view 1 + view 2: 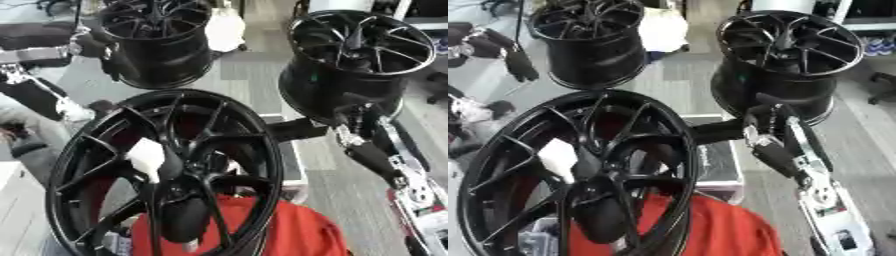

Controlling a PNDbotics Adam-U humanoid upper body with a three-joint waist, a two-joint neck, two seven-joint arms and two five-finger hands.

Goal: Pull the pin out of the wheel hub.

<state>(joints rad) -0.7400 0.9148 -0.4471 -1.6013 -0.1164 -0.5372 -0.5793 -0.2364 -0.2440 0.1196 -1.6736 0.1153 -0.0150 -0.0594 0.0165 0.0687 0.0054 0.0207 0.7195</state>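
Fingers: we cannot tell how they stand on either hand. The right hand [297, 129] is a dark shape right of centre, reaching to the lower rim of the wheel at the upper right. The left hand [101, 106] is a dark end beside the wheel at the upper left. Neither shows whether it is spread or clamped.

Pin: a white piece [147, 157] stands among the spokes just left of the hub, in the lower left of the frame, with a dark part running from it toward the centre. We take this for the pin, and it looks seated in the wheel, not yet out.

Wheel: black, many-spoked, tilted with its face toward us, filling the lower left. A red cloth [293, 232] shows behind its lower right edge.

Other wheels: two more black ones stand farther back, one at the upper left [157, 45] and one at the upper right [350, 65].

Step in hand: as we judge it, not yet working on the big wheel — both hands are off its rim and neither is at the white piece.

Next move: we would bring one hand in between the spokes to the white piece, close on it, and draw it straight out along its own line — while the other hand steadies the rim so the wheel does not swing.
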